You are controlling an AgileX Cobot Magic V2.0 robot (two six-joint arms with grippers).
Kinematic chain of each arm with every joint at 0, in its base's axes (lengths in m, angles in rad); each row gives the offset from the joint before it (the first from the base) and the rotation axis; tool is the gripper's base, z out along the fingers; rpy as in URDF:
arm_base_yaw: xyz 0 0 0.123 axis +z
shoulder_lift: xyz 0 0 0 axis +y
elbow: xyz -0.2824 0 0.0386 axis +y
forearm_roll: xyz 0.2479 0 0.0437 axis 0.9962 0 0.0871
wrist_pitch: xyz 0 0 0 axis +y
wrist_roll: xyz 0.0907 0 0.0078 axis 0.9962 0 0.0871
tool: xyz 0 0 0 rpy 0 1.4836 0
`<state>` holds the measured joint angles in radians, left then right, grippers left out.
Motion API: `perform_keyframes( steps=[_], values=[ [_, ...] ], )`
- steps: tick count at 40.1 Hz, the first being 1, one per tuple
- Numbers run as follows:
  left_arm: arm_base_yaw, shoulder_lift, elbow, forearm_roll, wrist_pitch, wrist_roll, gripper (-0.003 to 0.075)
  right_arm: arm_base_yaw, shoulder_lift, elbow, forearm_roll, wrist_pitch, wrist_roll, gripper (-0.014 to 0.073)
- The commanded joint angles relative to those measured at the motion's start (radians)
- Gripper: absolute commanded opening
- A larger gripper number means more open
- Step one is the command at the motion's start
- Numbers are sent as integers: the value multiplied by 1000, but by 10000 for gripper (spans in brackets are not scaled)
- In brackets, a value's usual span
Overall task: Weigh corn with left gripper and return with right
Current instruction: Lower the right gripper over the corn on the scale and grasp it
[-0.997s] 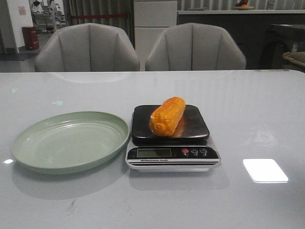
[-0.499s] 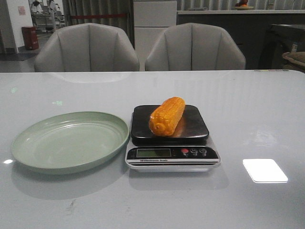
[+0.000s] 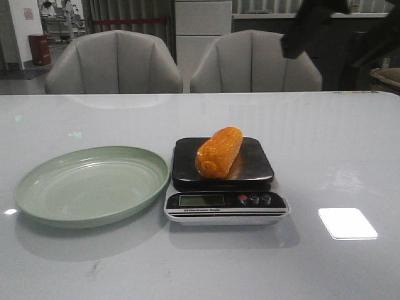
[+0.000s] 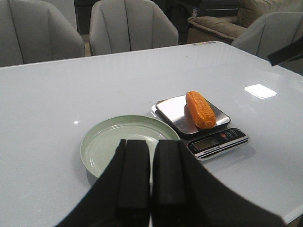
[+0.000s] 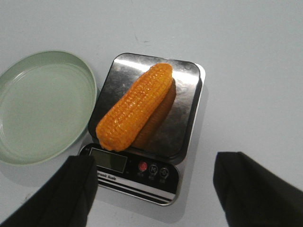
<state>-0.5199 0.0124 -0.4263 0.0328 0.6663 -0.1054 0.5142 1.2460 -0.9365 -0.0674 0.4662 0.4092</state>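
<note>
The orange-yellow corn (image 3: pixel 219 152) lies lengthwise on the dark platform of the kitchen scale (image 3: pixel 225 203) at the table's middle. My right gripper (image 5: pixel 156 163) is open and empty, hovering high to the right of the scale, with the corn (image 5: pixel 135 106) below and to its left. In the front view only the right arm (image 3: pixel 312 22) shows, dark and blurred at the top right. My left gripper (image 4: pixel 151 144) is shut and empty, held back above the near left of the table, well away from the corn (image 4: pixel 200 109).
An empty pale green plate (image 3: pixel 87 187) sits just left of the scale, and shows in the left wrist view (image 4: pixel 109 142) and right wrist view (image 5: pixel 42 109). Two grey chairs (image 3: pixel 115 62) stand behind the white table (image 3: pixel 337 150).
The right arm has come into the front view at the top right; it was out of view before. The corn, scale and plate have not moved.
</note>
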Motion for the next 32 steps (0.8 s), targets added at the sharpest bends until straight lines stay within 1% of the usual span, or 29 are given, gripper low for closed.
perform_keyframes(
  steps=[1,5,8,11,13,15,21,27,32],
  values=[
    [0,14,-23,-7,-79,-3,113,17,92,-164,-15,53,56,608],
    [0,14,-23,-7,-79,-3,113,36,198,-297,-69,135,161,608],
    [0,14,-23,-7,-79,-3,113,57,281,-384,-150,222,296,608],
    [0,14,-23,-7,-79,-3,113,78,354,-464,-216,304,404,608],
    [0,14,-23,-7,-79,-3,113,92,398,-510,-237,346,473,608],
    [0,14,-23,-7,-79,-3,113,103,439,-548,-236,372,516,608],
    [0,14,-23,-7,-79,-3,113,137,554,-643,-215,422,582,608],
    [0,14,-23,-7,-79,-3,113,141,641,-696,-170,490,586,608],
    [0,14,-23,-7,-79,-3,113,141,688,-709,-155,501,586,605]
  ],
)
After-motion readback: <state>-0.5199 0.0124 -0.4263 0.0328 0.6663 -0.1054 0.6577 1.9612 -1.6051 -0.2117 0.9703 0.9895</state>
